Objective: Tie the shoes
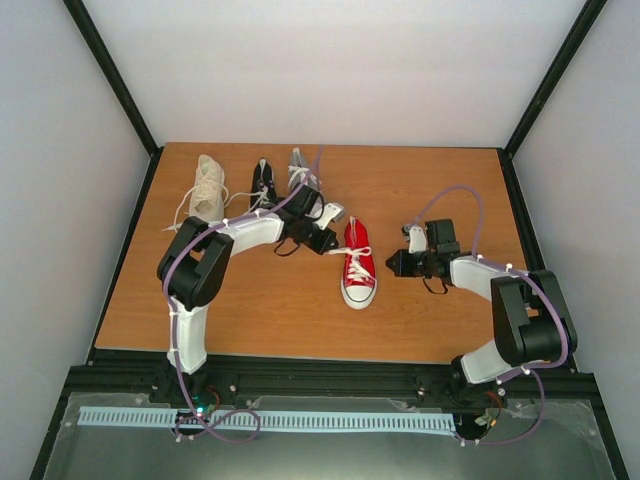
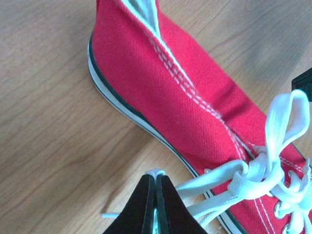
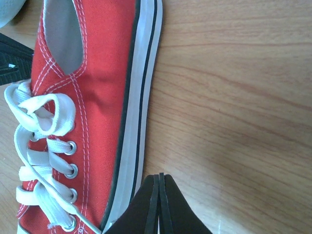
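Top external shows you the red shoe (image 1: 359, 265) lying on the surface (image 1: 250, 310). Your left gripper (image 2: 155, 176) has its jaws pinching the shoe's white lace (image 2: 204, 181); your right gripper (image 3: 159, 176) has its jaws pressed together, just beside the sole (image 3: 139, 122).

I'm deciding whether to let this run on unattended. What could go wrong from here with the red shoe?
1. The left gripper looks shut on a lace end running to the knot; pulling it may undo the loop.
2. The right gripper is shut beside the sole, holding nothing, so the red shoe could slide.
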`<state>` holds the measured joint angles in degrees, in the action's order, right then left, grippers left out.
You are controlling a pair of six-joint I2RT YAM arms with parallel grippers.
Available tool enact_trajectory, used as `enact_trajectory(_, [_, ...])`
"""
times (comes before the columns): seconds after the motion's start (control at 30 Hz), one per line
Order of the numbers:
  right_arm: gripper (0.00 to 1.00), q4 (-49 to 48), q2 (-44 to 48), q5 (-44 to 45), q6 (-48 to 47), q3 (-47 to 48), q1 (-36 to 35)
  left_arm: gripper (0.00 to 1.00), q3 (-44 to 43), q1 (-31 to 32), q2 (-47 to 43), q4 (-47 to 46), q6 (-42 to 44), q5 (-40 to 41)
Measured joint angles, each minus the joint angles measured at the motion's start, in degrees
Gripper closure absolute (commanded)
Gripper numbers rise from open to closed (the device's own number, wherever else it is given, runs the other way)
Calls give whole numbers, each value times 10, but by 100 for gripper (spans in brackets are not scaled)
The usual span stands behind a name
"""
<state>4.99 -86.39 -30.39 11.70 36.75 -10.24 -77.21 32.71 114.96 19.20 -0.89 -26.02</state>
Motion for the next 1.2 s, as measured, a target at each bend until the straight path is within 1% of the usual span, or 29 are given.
enact_trajectory(0.03, [96,0,0,-1,0,-2,0,99,5,0,-1,-1,0,1])
enact_trajectory(0.07, [93,0,0,-5,0,-3,0,99,9,0,-2,-2,1,1])
enact_trajectory(0.1, [87,-1,0,-16,0,-3,1,99,13,0,-3,-3,1,0])
enact_trajectory(0.17, [71,-14,0,-47,2,-3,2,99,16,0,-5,-4,1,-2])
enact_trajectory(0.27, [50,-51,0,-89,17,-4,2,99,16,0,-8,-12,0,-3])
enact_trajectory(0.3, [46,-66,0,-100,23,-4,2,99,16,0,-9,-15,1,-3])
enact_trajectory(0.37, [43,-94,-2,-116,33,-3,0,99,16,0,-9,-18,0,-4])
enact_trajectory(0.47, [41,-124,-26,-128,46,3,-3,99,16,0,-9,-20,0,-4])
enact_trajectory(0.6, [43,-143,-74,-138,57,17,-8,99,16,0,-9,-25,0,-4])
enact_trajectory(0.67, [46,-145,-89,-145,58,24,-15,99,16,0,-9,-25,0,-4])
enact_trajectory(0.7, [51,-148,-94,-152,60,27,-20,99,16,0,-9,-25,0,-4])
enact_trajectory(0.73, [61,-150,-97,-158,60,30,-23,99,16,0,-9,-26,0,-4])
enact_trajectory(0.77, [75,-153,-98,-164,62,32,-25,99,16,0,-9,-26,0,-4])
enact_trajectory(0.87, [95,-153,-104,-170,62,40,-28,99,16,0,-9,-26,0,-4])
enact_trajectory(0.9, [97,-150,-105,-168,66,42,-28,99,16,0,-9,-26,0,-3])
enact_trajectory(1.2, [97,-92,-93,-137,48,34,-17,99,17,0,-9,-27,3,21])
